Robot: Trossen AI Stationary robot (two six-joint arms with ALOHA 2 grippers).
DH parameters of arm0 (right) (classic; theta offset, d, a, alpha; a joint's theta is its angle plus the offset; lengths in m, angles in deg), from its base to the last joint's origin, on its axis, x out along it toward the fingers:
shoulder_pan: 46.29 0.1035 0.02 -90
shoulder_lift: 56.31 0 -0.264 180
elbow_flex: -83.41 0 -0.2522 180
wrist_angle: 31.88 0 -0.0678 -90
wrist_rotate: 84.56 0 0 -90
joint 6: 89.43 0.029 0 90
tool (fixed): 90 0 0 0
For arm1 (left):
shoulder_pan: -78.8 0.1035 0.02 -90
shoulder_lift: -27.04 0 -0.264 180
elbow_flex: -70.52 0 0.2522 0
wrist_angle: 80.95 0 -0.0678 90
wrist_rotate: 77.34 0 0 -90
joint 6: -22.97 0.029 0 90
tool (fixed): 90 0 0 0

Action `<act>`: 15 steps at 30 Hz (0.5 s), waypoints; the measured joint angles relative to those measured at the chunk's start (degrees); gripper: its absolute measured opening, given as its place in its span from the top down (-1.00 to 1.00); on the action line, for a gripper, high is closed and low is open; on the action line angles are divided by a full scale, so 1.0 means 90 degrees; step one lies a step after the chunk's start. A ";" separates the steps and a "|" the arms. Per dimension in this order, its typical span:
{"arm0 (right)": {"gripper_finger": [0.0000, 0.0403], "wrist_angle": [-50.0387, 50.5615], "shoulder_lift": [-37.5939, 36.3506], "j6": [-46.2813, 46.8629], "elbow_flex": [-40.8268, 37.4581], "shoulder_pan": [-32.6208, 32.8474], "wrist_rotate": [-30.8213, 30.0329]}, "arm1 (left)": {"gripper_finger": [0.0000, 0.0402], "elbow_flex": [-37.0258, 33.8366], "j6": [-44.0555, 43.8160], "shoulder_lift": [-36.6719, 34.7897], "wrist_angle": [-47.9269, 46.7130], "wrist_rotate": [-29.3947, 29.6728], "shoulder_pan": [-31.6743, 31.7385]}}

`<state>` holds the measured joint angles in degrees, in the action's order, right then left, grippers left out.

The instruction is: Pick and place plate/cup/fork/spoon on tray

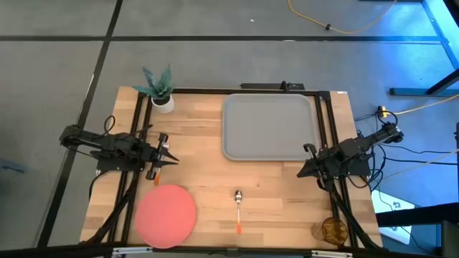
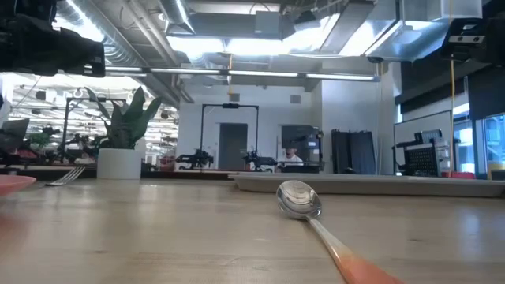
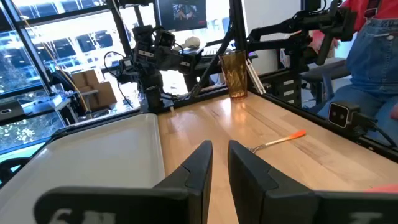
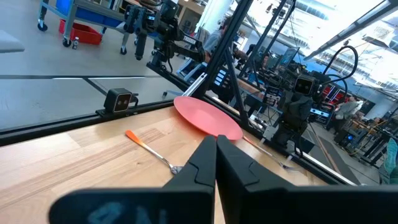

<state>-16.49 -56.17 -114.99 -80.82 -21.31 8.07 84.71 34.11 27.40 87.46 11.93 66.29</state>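
The coral-red plate point(image 1: 166, 213) lies flat near the table's front left. The spoon point(image 1: 238, 208) lies at the front middle, bowl toward the far side. The amber cup point(image 1: 333, 231) stands at the front right corner. The grey tray point(image 1: 269, 125) sits at the far middle. The fork point(image 2: 71, 175) lies on the table beside the plate, its orange handle point(image 1: 153, 173) just below my left gripper point(image 1: 171, 153). That gripper hovers slightly open point(image 3: 219, 155) with nothing between its fingers. My right gripper point(image 1: 303, 170) is shut point(image 4: 216, 146) and hovers off the tray's front right corner.
A white pot with a green plant point(image 1: 161, 92) stands at the far left corner. A dark frame runs along the table's sides and far edge. Bare wood lies between the tray and the spoon.
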 joint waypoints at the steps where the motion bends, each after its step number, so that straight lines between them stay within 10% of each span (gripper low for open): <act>1: 0.97 0.0000 0.0000 0.0000 -0.0001 -0.0001 -0.0001 | 0.78 0.0000 0.0002 -0.0001 -0.0001 0.0001 0.0000; 15: 0.97 -0.0083 0.0000 0.0023 -0.0001 -0.0001 0.0002 | 0.78 0.0000 0.0000 -0.0002 -0.0002 0.0002 0.0001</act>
<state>-17.24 -56.17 -114.79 -80.83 -21.32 8.08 84.71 34.11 27.38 87.44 11.95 66.30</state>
